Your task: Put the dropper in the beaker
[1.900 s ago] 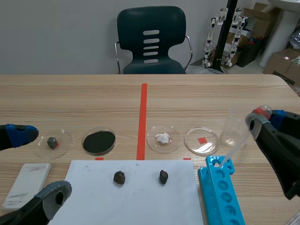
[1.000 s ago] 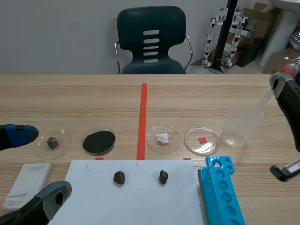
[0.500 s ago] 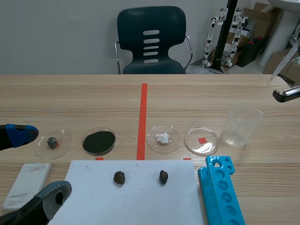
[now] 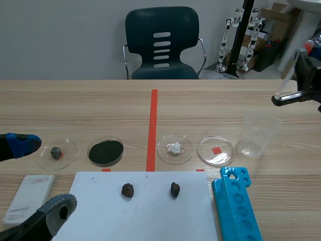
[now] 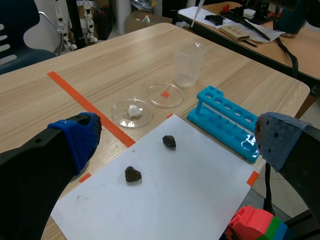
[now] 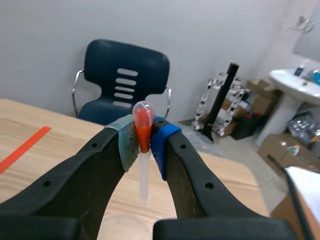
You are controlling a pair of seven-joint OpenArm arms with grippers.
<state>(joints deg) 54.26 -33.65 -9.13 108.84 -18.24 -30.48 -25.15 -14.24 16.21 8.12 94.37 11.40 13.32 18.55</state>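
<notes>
Pick-up looks done: the right jaws are closed on the dropper [image 6: 143, 167] at its orange bulb, tip hanging down. It is held high above the surface [image 4: 100, 105], off to the right of the beaker [image 4: 257, 136] and, judging by the scene view, not yet over its mouth. The beaker stands upright and looks empty. The left jaws are wide apart, holding nothing, well above the table at the near left. Left to do: bring the tip over the beaker, lower, release.
</notes>
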